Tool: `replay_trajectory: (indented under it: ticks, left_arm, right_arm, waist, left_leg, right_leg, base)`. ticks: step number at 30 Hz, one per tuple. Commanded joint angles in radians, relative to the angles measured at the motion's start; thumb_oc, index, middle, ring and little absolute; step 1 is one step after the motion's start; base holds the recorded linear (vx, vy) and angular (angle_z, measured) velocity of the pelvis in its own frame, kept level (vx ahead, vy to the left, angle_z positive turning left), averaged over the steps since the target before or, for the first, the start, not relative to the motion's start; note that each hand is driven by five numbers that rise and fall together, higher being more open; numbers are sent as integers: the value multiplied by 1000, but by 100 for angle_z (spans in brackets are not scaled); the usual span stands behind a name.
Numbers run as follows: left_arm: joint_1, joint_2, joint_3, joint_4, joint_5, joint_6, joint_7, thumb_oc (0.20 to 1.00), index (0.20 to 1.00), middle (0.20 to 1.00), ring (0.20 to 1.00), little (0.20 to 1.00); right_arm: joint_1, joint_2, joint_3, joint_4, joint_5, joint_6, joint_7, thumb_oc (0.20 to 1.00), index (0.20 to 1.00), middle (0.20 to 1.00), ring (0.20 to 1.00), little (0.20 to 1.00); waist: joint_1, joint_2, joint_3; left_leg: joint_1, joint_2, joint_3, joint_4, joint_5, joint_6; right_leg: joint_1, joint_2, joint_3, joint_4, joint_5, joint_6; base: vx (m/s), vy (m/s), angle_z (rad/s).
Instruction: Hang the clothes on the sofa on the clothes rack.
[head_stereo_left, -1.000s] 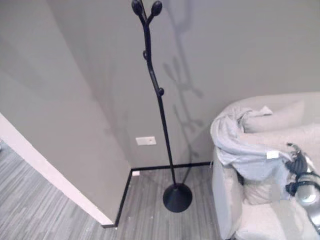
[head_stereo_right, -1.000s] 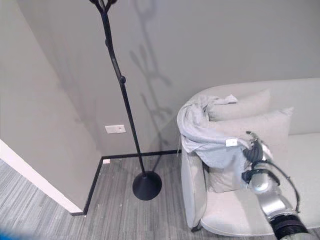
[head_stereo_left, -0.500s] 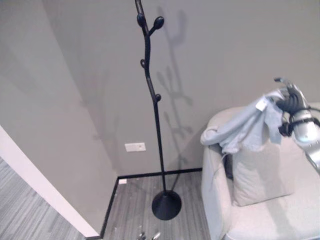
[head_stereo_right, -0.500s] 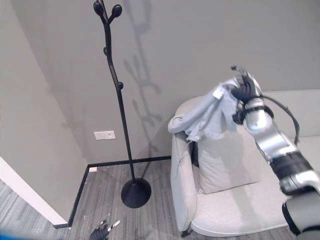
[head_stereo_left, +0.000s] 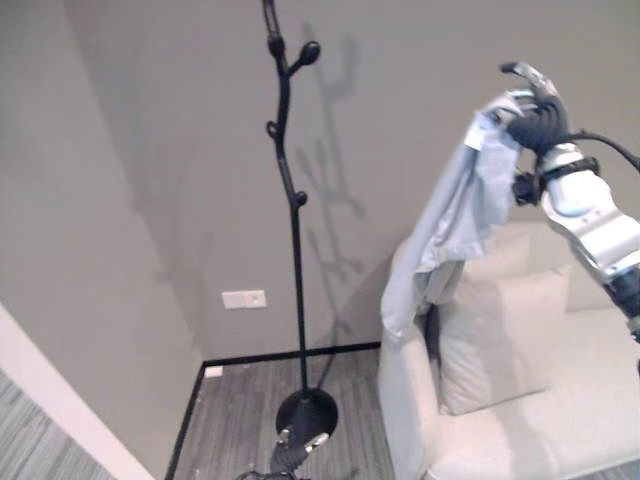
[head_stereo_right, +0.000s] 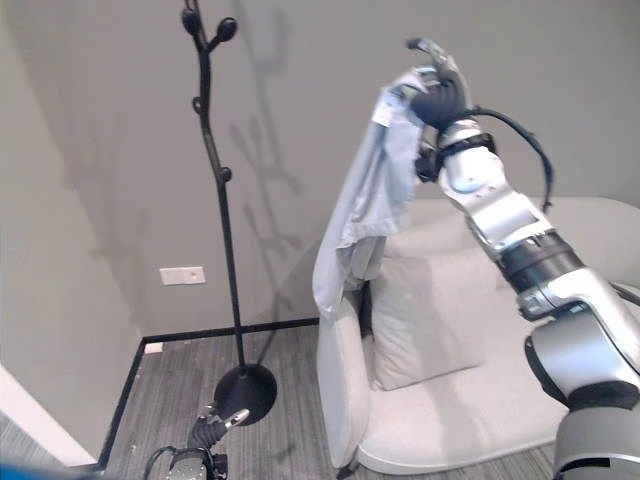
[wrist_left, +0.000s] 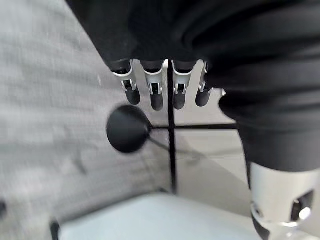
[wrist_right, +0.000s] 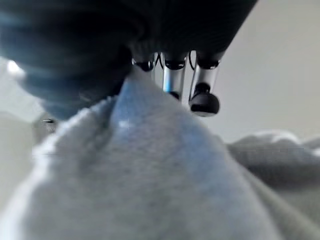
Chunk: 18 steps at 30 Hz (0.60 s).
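Nearest to us, low at the bottom of the head views, we find our left hand (head_stereo_right: 208, 432) over the grey striped floor (head_stereo_left: 230, 420). From its wrist camera its fingers (wrist_left: 156, 95) hang fairly straight in a row and grip nothing, with the floor beyond them.

Just past that hand sits the round black base (head_stereo_left: 306, 412) of the clothes rack (head_stereo_left: 290, 190). Its thin black pole rises close to the grey wall (head_stereo_right: 300, 120) and branches near the top into short knobbed pegs (head_stereo_right: 226, 28), all of them bare. A white wall socket (head_stereo_left: 243, 299) sits low on the wall to the left of the pole, above the black skirting.

To the right stands the pale sofa (head_stereo_right: 440, 440) with a cushion (head_stereo_right: 425, 320) leaning against its back.

High above the sofa's arm we have our right hand (head_stereo_right: 437, 92) raised, and it is clamped on the light grey garment (head_stereo_right: 368, 210). In its wrist view the cloth bunches up against the palm, with dark-tipped fingers (wrist_right: 202, 97) reaching over its top edge. The garment dangles in a long fold from the hand, its lower end hanging in front of the sofa's arm; we cannot tell whether it touches the sofa. It hangs well apart from the rack, to the right of the pole.
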Motion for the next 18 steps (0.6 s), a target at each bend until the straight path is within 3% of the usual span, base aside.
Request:
replay_trajectory:
  ticks: [1, 8, 15, 18]
  left_arm:
    - [-55, 49, -12, 0, 108, -51, 105, 1000, 1000, 1000, 1000, 1000]
    - [-122, 103, -63, 64, 278, -41, 272, 1000, 1000, 1000, 1000, 1000]
    - [-196, 142, -148, 91, 411, -34, 364, 1000, 1000, 1000, 1000, 1000]
    - [-236, 137, -151, 106, 384, -39, 373, 1000, 1000, 1000, 1000, 1000]
  right_arm:
    - [-199, 9, 12, 55, 70, -115, -75, 200, 200, 200, 200, 200]
    - [-382, 58, 107, 77, 116, -181, -132, 200, 200, 200, 200, 200]
    - [-511, 135, 168, 191, 142, -202, -154, 200, 200, 200, 200, 200]
    - [-540, 165, 177, 207, 160, -212, -161, 200, 200, 200, 200, 200]
  waist:
    - [0, -51, -47]
    - [-34, -45, -66]
    - [-52, -37, -79]
    - [-64, -37, -85]
  left_leg:
    - [63, -11, -28, 6, -98, 7]
    - [76, -15, -6, 6, -102, 9]
    - [84, -18, 3, 6, -104, 11]
    - [87, -18, 8, 6, -104, 10]
  right_leg:
    - [34, -23, 62, 37, -66, 62]
    - [28, -17, 83, 47, -59, 71]
    - [25, -15, 94, 51, -57, 75]
    - [25, -12, 103, 51, -55, 75]
  base:
    - [7, 5, -7]
    - [-14, 10, -12]
    - [-9, 5, -9]
    - [0, 0, 0]
